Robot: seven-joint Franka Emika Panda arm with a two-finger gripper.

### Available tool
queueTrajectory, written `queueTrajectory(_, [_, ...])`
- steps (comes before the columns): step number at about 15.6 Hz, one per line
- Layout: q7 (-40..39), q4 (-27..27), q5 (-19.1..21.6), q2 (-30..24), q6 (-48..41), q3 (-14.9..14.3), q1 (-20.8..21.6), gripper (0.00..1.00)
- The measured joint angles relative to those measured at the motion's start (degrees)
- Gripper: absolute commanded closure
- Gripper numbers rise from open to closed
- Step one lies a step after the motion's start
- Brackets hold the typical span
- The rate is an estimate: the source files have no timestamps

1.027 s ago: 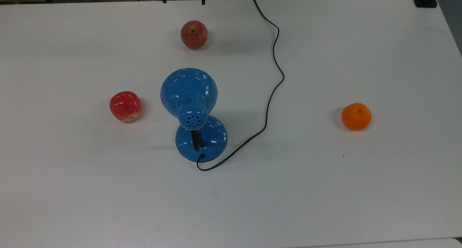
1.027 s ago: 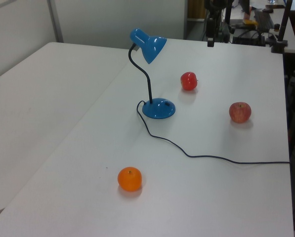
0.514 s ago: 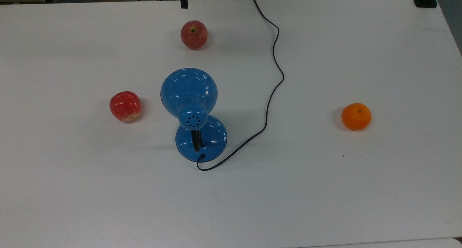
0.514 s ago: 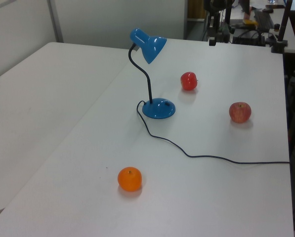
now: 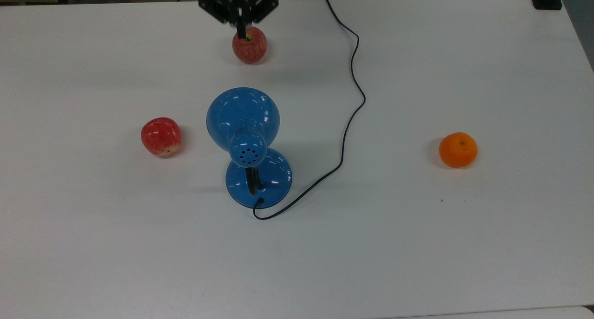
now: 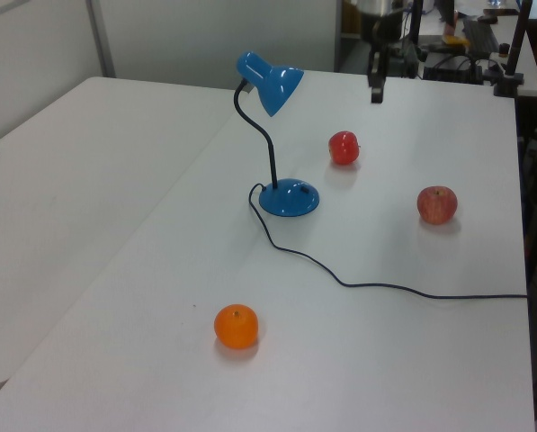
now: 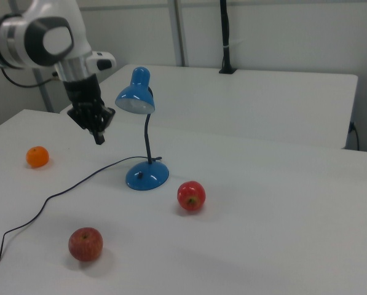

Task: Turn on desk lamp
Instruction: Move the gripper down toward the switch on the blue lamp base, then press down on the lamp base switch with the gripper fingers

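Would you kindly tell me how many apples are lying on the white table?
2. One apple lies at the top view's upper middle, just under the pincer; the other apple lies to the top view's left of the desk lamp.

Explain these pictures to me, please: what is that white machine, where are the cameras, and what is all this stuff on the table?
The white machine is a robot arm ending in a black claw, which hangs in the air above the table and holds nothing. Three fixed cameras watch one white table: one from above, two from opposite sides. On the table stands a blue desk lamp, with its thin black cord trailing off the far edge in the top view. Around it lie two red apples, one near the lamp and one below the claw in the top view, and an orange lying apart.
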Motion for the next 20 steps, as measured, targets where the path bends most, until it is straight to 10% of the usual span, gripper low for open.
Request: queueTrajectory(20, [2.07,-10.66,0.0,13.8,39.7,-0.04,0.87,1.0])
